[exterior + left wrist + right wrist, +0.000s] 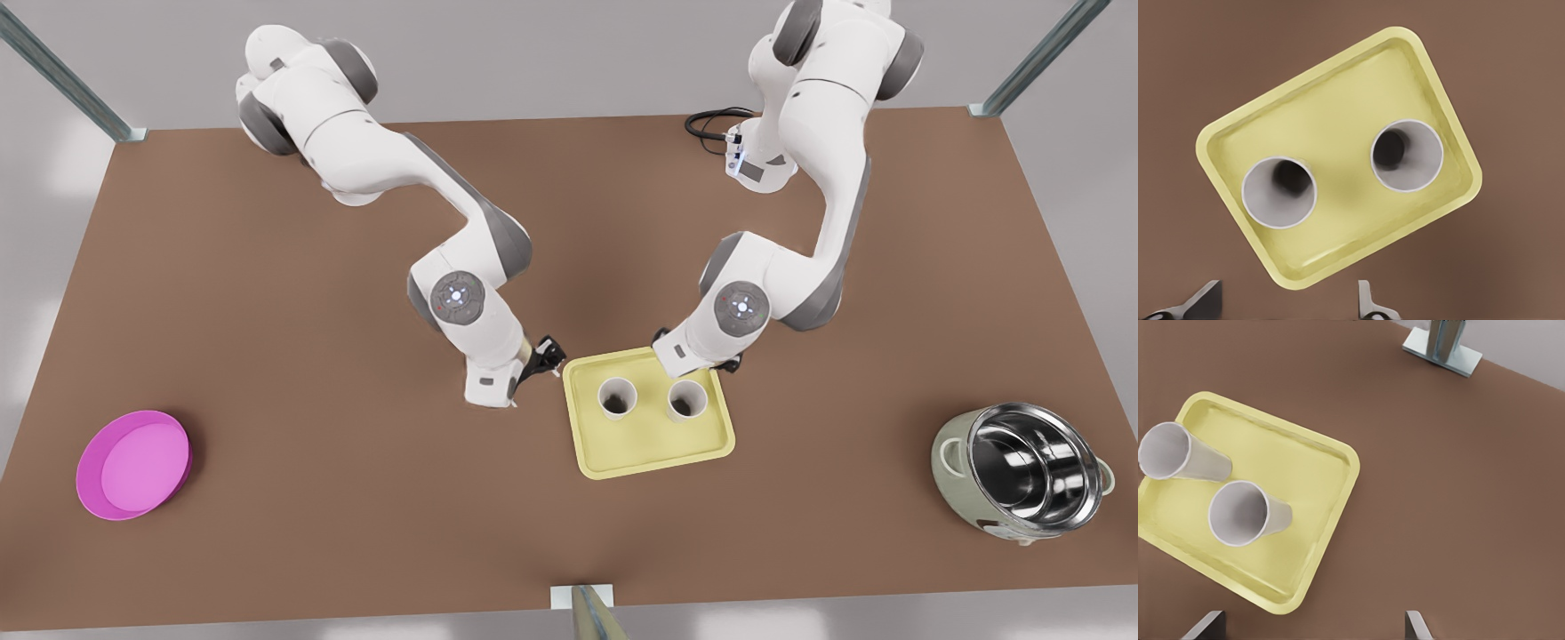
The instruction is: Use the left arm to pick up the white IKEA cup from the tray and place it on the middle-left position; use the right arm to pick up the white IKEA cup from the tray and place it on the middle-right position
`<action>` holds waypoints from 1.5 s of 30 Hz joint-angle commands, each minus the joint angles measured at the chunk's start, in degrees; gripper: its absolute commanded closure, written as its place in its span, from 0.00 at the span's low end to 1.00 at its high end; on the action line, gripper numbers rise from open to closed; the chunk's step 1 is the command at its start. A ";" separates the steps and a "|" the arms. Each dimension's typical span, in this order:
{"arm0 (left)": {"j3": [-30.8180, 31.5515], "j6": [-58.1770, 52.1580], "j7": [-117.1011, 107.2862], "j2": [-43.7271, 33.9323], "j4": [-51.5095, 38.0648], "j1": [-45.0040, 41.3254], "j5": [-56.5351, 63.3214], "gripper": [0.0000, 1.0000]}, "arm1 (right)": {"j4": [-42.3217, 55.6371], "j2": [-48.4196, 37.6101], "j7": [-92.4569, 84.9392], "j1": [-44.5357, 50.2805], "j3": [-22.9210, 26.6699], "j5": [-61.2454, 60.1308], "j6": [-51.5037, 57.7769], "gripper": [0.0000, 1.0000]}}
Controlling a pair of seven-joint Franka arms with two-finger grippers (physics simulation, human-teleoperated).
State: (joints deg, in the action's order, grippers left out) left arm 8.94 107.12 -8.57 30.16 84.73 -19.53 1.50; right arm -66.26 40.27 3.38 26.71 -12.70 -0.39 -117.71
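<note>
Tray (653, 455): pale yellow, near table centre, carrying both white cups upright, left cup (617, 397) and right cup (687, 399) (neither lifted yet). Beyond it, left gripper (544, 356) and right gripper (689, 356) hover beside the far rim, fingers spread, empty. Both placements remain undone.

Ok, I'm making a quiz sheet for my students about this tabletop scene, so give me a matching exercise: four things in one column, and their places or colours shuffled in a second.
Things:
1. tray
2. plate
3. cooker pot
4. cups

Descriptions:
A. pink, at the front view's left
B. white, standing upright side by side
C. pale yellow, between the two arms
D. shiny metal inside, at the front view's right

Pairs: 1-C, 2-A, 3-D, 4-B
</note>
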 commanded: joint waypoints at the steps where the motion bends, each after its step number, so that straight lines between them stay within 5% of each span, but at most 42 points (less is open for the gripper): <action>1: -0.07 6.52 -14.37 2.27 0.08 0.02 2.81 0.00 | 1.05 1.04 9.45 1.86 0.13 0.21 -3.76 0.00; 10: -0.15 9.68 -4.36 7.20 -0.18 5.46 2.20 0.00 | 9.39 11.32 10.77 7.13 6.55 3.12 -4.02 0.00; 26: -0.07 11.88 -2.60 12.12 0.09 6.52 -0.62 0.00 | 14.14 21.69 17.80 11.96 6.46 3.03 -18.96 0.02; 27: -0.07 11.88 -2.60 12.12 0.09 6.52 -0.62 0.05 | 14.14 21.69 17.72 11.96 6.64 3.03 -18.96 0.02; 29: -0.07 11.71 -2.77 12.12 -0.09 6.52 -0.70 0.46 | 14.14 21.69 17.71 11.88 6.99 3.03 -18.87 0.03; 32: -0.15 11.35 -3.21 12.03 -0.18 6.70 -0.79 0.78 | 14.14 22.92 17.80 11.88 6.99 3.03 -20.45 0.05; 37: -0.15 11.27 -3.39 11.50 -0.18 6.79 -0.70 0.88 | 14.14 23.62 19.38 11.96 6.46 3.03 -20.54 0.11; 45: -8.24 9.94 14.89 2.45 6.32 9.16 0.09 0.87 | 14.14 23.71 20.00 11.96 6.29 3.03 -20.10 0.66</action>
State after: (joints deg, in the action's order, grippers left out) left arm 1.94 117.05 -9.44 33.19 90.43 -10.35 2.36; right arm -52.15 64.08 20.10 38.74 -6.41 2.60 -137.83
